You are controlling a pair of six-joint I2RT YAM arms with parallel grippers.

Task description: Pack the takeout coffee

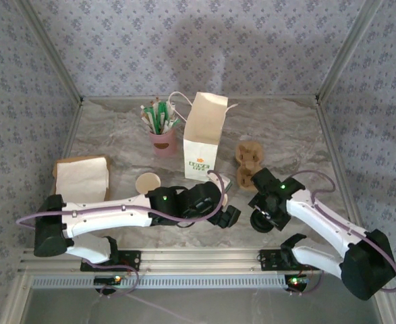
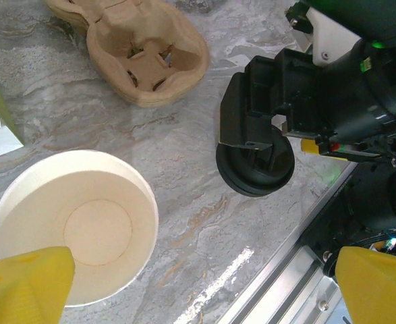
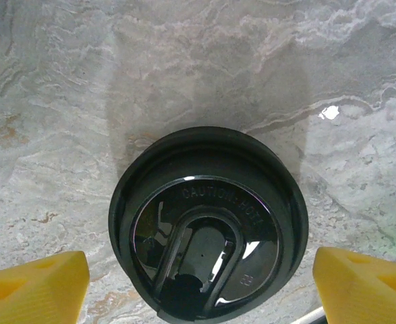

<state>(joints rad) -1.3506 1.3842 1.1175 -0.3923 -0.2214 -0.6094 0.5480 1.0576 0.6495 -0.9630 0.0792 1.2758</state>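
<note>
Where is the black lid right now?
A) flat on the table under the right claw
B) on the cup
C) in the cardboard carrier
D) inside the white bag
A: the lid lies on the table below the right claw, and the cup stands uncovered.

lid (image 3: 208, 223): black | cup (image 2: 76, 226): cream inside | table (image 3: 184, 67): grey marbled | right tool (image 3: 199, 287) pads (image 3: 36, 287): yellow

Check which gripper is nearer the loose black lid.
Right. The right gripper straddles the black lid, one finger on either side, jaws open. The left gripper hangs to the lid's left, open, by a lidless paper cup.
</note>
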